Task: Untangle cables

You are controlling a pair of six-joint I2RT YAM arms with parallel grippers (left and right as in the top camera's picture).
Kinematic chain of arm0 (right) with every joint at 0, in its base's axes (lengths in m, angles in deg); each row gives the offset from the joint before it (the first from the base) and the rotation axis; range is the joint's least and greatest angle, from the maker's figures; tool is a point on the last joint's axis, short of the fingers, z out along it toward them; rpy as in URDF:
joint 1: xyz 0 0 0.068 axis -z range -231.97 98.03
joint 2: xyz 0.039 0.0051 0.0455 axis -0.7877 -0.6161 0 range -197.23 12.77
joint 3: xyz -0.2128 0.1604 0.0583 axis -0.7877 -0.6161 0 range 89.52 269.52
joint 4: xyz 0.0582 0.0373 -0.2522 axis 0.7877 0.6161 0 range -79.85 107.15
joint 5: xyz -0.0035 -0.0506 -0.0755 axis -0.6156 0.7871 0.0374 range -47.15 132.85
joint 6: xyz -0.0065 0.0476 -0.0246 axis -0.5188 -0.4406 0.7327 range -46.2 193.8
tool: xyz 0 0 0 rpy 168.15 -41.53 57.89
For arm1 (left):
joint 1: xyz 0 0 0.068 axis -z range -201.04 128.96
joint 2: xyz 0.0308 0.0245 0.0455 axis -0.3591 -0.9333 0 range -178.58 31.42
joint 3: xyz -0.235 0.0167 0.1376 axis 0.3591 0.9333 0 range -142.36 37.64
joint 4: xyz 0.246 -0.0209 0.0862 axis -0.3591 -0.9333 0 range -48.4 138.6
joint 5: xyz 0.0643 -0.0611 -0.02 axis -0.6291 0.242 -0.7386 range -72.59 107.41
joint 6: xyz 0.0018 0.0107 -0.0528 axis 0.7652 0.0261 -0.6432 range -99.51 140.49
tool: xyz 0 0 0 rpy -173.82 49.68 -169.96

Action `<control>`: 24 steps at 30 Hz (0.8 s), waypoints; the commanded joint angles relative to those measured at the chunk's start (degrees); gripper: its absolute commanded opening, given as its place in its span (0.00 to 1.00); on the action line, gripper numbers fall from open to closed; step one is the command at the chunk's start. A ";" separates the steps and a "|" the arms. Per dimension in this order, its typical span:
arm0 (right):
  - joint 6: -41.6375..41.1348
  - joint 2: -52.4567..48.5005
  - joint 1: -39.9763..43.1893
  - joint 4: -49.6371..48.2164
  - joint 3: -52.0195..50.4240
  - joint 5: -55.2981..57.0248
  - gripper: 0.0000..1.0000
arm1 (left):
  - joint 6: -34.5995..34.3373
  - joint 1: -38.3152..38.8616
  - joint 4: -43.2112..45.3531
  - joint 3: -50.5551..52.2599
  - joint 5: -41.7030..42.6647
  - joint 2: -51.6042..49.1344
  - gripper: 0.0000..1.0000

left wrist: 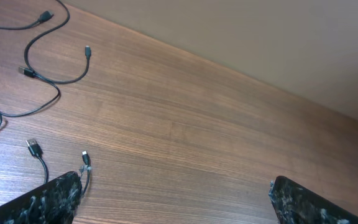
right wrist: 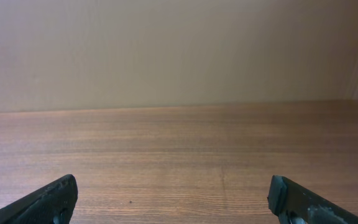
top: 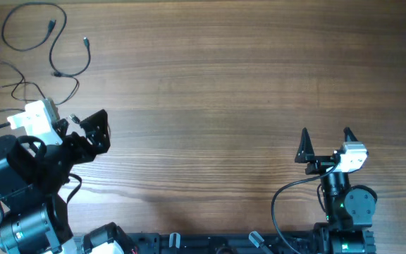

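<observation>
Loose black cables [left wrist: 28, 73] sprawl far left on the wooden table [top: 210, 85]. Left gripper [top: 101, 131] and right gripper [top: 326, 134] are both spread wide.

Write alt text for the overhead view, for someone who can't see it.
Thin black cables lie in loose loops at the far left corner of a wooden table. The left gripper sits open near them; the right gripper is open, well apart.

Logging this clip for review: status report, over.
Left jaws open, right jaws open, both empty. Cables in loose strands, table far-left corner. Nothing in the way.
</observation>
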 commanded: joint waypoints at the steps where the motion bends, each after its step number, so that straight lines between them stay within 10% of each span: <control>1: 0.81 0.63 -0.28 -0.11 -0.07 -0.90 1.00 | 0.87 0.24 0.11 0.52 -0.37 0.00 1.00; 24: 0.81 0.63 -0.28 -0.11 -0.07 -0.90 1.00 | 0.90 24.63 -8.28 4.72 -24.02 12.96 1.00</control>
